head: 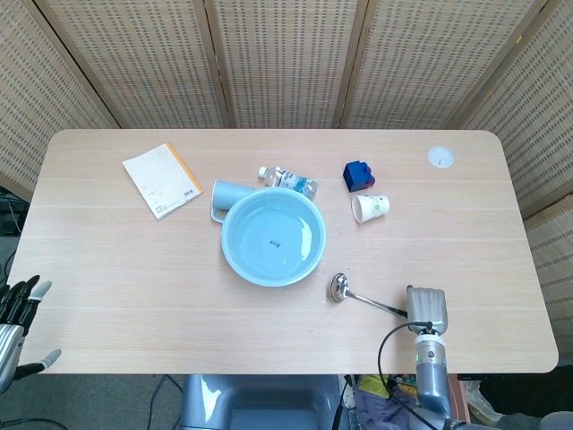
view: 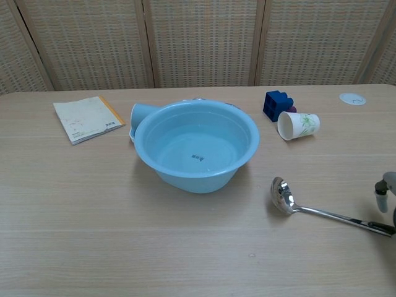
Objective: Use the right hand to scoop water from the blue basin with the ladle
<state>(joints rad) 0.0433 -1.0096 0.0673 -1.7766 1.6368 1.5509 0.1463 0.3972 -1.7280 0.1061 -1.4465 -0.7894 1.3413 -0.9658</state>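
Note:
The blue basin (head: 273, 238) (view: 195, 146) stands mid-table with water in it. To its right the metal ladle (head: 339, 288) (view: 282, 195) lies on the table, bowl toward the basin and handle running to the front right. My right hand (head: 428, 310) (view: 384, 191) sits over the handle's far end at the table's front edge and grips it; the hand hides the grip itself. My left hand (head: 18, 309) hangs off the front left corner, fingers apart, holding nothing.
Behind the basin lie a light blue cup (head: 228, 195) and a water bottle (head: 288, 179). A blue block (head: 358, 175) and a tipped paper cup (head: 370, 208) are back right, a notebook (head: 161, 179) back left, and a white disc (head: 440, 158) far right.

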